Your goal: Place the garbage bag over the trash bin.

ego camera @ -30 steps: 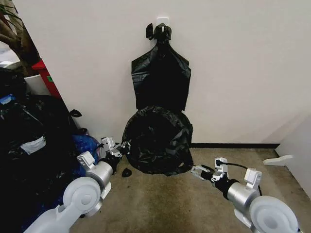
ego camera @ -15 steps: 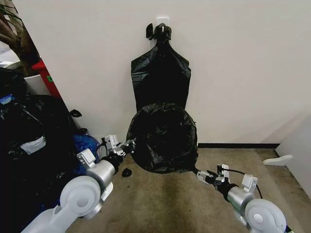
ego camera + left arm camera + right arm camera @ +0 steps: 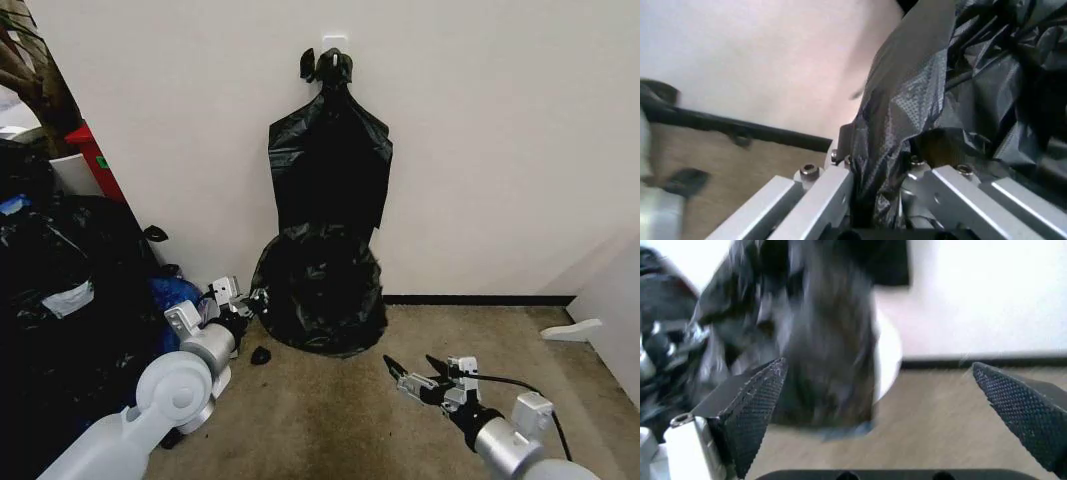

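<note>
The garbage bag (image 3: pixel 318 292), black and crinkly, hangs draped against the wall's foot and covers the trash bin in the head view. A strip of the trash bin (image 3: pixel 889 356), white and curved, shows past the bag's edge in the right wrist view. My left gripper (image 3: pixel 250 298) is at the bag's left edge, shut on a fold of the garbage bag (image 3: pixel 907 115); the film runs between its fingers (image 3: pixel 840 172). My right gripper (image 3: pixel 410 365) hovers over the carpet, apart from the bag, open with nothing between its fingertips (image 3: pixel 757 395).
A flat bunch of black bags (image 3: pixel 330 150) hangs from a wall hook above. A heap of bulging black bags (image 3: pixel 60 300) and a blue bag (image 3: pixel 172 295) crowd the left. A black scrap (image 3: pixel 261 355) lies on the carpet. A white piece (image 3: pixel 573 329) lies at right.
My right gripper has let go of the bag's right edge and drawn back towards me, open. The bag's wide mouth has sagged and narrowed. My left gripper dropped slightly, still holding.
</note>
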Controlling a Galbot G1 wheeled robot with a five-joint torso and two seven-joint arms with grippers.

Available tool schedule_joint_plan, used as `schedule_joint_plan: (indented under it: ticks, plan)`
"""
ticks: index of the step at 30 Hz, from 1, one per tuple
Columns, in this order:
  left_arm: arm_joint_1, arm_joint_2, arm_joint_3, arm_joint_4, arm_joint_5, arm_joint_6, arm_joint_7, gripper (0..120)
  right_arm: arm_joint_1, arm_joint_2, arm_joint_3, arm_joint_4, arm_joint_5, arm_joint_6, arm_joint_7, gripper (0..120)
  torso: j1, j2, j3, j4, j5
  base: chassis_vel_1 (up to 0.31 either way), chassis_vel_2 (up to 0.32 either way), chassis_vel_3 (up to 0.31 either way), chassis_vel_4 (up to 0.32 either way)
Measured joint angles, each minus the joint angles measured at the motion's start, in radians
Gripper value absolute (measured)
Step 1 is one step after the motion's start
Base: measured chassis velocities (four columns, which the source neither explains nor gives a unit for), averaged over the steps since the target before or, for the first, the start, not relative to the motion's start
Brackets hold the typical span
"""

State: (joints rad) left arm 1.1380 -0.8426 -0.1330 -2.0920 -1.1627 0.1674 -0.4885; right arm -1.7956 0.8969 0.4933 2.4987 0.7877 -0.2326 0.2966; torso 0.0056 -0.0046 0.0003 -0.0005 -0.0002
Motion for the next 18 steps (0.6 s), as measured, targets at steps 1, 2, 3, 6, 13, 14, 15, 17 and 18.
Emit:
schedule_joint_plan:
  ticks: [1, 2, 3, 6, 13, 14, 15, 17, 18]
  plan:
    - [0.000, 0.000, 0.004, 0.006, 0.023, 0.000, 0.002, 1, 0.009, -0.004, -0.005, 0.004, -0.018, -0.003, 0.036, 100, 0.000, 0.000, 0.000, 0.0001, 0.0002, 0.000, 0.000, 0.000, 0.000]
    - [-0.001, 0.001, 0.009, 0.012, 0.050, 0.000, 0.005, 1, 0.026, -0.011, -0.013, 0.008, -0.028, -0.014, 0.075, 100, 0.000, 0.000, 0.000, 0.0000, 0.0004, 0.000, 0.000, 0.000, 0.000]
    - [-0.004, 0.001, 0.014, 0.015, 0.067, 0.000, 0.005, 1, 0.044, -0.018, -0.020, 0.009, -0.028, -0.026, 0.095, 100, 0.000, 0.000, 0.000, -0.0001, 0.0003, 0.000, 0.000, 0.000, 0.000]
    - [-0.024, -0.002, 0.027, 0.017, 0.114, 0.000, 0.004, 1, 0.126, -0.037, -0.051, 0.010, 0.007, -0.076, 0.121, 100, 0.000, 0.000, 0.000, -0.0002, 0.0004, 0.000, 0.000, 0.000, 0.000]
    - [-0.086, -0.016, 0.137, 0.018, 0.197, 0.033, -0.035, 1, 0.293, -0.032, -0.128, 0.008, 0.068, -0.137, 0.080, 92, 0.000, 0.000, 0.000, -0.0002, 0.0004, 0.000, 0.000, 0.000, 0.000]
    - [-0.096, -0.017, 0.154, 0.018, 0.203, 0.039, -0.042, 1, 0.301, -0.033, -0.139, 0.008, 0.075, -0.141, 0.068, 89, 0.000, 0.000, 0.000, -0.0004, 0.0004, 0.000, 0.000, 0.000, 0.000]
    - [-0.107, -0.019, 0.170, 0.019, 0.207, 0.046, -0.050, 1, 0.307, -0.034, -0.147, 0.007, 0.081, -0.145, 0.058, 86, 0.000, 0.000, 0.000, -0.0003, 0.0004, 0.000, 0.000, 0.000, 0.000]
    - [-0.139, -0.023, 0.209, 0.022, 0.210, 0.059, -0.068, 1, 0.329, -0.039, -0.179, 0.006, 0.091, -0.154, 0.033, 79, 0.000, 0.000, 0.000, -0.0003, 0.0004, 0.000, 0.000, 0.000, 0.000]
    - [-0.167, -0.030, 0.241, 0.026, 0.210, 0.066, -0.082, 1, 0.359, -0.040, -0.219, 0.006, 0.098, -0.161, 0.031, 72, 0.000, 0.000, 0.000, -0.0003, 0.0005, 0.000, 0.000, 0.000, 0.000]
